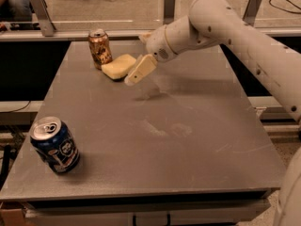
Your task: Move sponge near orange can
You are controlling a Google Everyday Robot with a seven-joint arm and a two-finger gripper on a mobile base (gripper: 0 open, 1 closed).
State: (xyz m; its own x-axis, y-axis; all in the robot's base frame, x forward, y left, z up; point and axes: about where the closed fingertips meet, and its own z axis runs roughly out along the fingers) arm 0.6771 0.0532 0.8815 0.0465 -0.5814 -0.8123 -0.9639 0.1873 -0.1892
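A: Where is the sponge [118, 66]?
B: It lies flat on the gray table [197, 135], far back on the left side.
A: Is it close to the orange can [100, 48]?
B: Yes. The orange can stands up straight just beside the sponge, on its left. They look like they touch, or almost touch.
A: And the gripper [137, 72]?
B: It hangs just to the right of the sponge and points down and to the left, a little above the table. It is right next to the sponge's edge. It is not wrapped around the sponge.
A: Is it spread wide or pressed together?
B: It is spread wide. It looks like two pale fingers set apart from here.
A: What holds it up?
B: A big white arm [225, 18]. It comes in from the right side and reaches over the back of the table.
A: Is there anything else on the table?
B: A blue can [54, 145] with white marks. It stands near the front left corner, well apart from the sponge and the orange can.
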